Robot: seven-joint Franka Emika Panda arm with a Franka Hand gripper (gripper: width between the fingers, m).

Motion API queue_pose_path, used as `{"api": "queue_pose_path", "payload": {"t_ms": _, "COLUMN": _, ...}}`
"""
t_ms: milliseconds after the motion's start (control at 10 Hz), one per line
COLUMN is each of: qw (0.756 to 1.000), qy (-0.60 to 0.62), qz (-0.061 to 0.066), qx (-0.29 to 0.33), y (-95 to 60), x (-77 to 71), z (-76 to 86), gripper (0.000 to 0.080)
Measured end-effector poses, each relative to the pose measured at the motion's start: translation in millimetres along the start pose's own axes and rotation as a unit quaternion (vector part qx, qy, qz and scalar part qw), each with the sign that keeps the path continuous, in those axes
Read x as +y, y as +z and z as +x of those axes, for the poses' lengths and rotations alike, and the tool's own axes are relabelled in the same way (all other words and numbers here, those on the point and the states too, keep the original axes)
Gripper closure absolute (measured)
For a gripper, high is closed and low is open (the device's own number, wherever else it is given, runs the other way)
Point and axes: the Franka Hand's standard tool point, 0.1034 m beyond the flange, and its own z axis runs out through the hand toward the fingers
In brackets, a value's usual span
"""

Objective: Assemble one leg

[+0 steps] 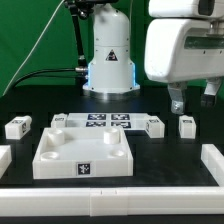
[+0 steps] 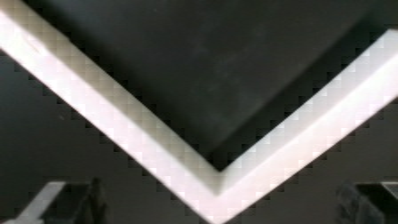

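Several small white tagged legs stand on the black table in the exterior view: two at the left (image 1: 18, 127) (image 1: 57, 120), one by the marker board (image 1: 152, 125), and one at the right (image 1: 187, 125). The large white square tray-like part (image 1: 60, 160) lies front centre. My gripper (image 1: 195, 100) hangs above the table at the exterior view's right, over the front right corner of the border wall, touching nothing. In the wrist view the gripper (image 2: 215, 205) is open and empty, with dark fingertips (image 2: 54, 200) at the picture's edges. No leg shows in the wrist view.
A low white border wall runs along the front (image 1: 110, 203), right (image 1: 213, 160) and left (image 1: 3, 157) of the table; its corner fills the wrist view (image 2: 214, 170). The marker board (image 1: 105, 122) lies behind the tray part. The robot base (image 1: 108, 60) stands at the back.
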Motion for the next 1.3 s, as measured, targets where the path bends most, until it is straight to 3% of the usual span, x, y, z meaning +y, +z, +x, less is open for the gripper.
{"api": "queue_pose_path", "payload": {"t_ms": 100, "qw": 0.998, "qy": -0.062, "qz": 0.006, "qx": -0.007, "y": 5.4, "x": -7.5, "z": -17.5, "gripper": 0.0150}}
{"api": "queue_pose_path", "payload": {"t_ms": 300, "qw": 0.993, "qy": -0.114, "qz": 0.016, "qx": -0.019, "y": 14.6, "x": -6.0, "z": -41.5, "gripper": 0.0150}}
{"api": "queue_pose_path", "payload": {"t_ms": 700, "qw": 0.994, "qy": -0.108, "qz": 0.016, "qx": -0.017, "y": 14.2, "x": -7.1, "z": -38.1, "gripper": 0.0150}}
{"api": "queue_pose_path", "payload": {"t_ms": 800, "qw": 0.986, "qy": -0.165, "qz": 0.013, "qx": -0.013, "y": 15.2, "x": -5.3, "z": -43.8, "gripper": 0.0150}}
{"api": "queue_pose_path", "payload": {"t_ms": 900, "qw": 0.976, "qy": -0.218, "qz": 0.003, "qx": -0.001, "y": 17.2, "x": -12.2, "z": -56.1, "gripper": 0.0150}}
{"api": "queue_pose_path", "payload": {"t_ms": 1000, "qw": 0.969, "qy": -0.246, "qz": 0.007, "qx": -0.002, "y": 19.8, "x": -23.5, "z": -71.7, "gripper": 0.0150}}
{"api": "queue_pose_path", "payload": {"t_ms": 1200, "qw": 0.952, "qy": -0.306, "qz": -0.004, "qx": 0.005, "y": 24.7, "x": -30.1, "z": -96.7, "gripper": 0.0150}}
{"api": "queue_pose_path", "payload": {"t_ms": 1300, "qw": 0.955, "qy": -0.297, "qz": -0.002, "qx": 0.003, "y": 24.4, "x": -30.0, "z": -95.6, "gripper": 0.0150}}
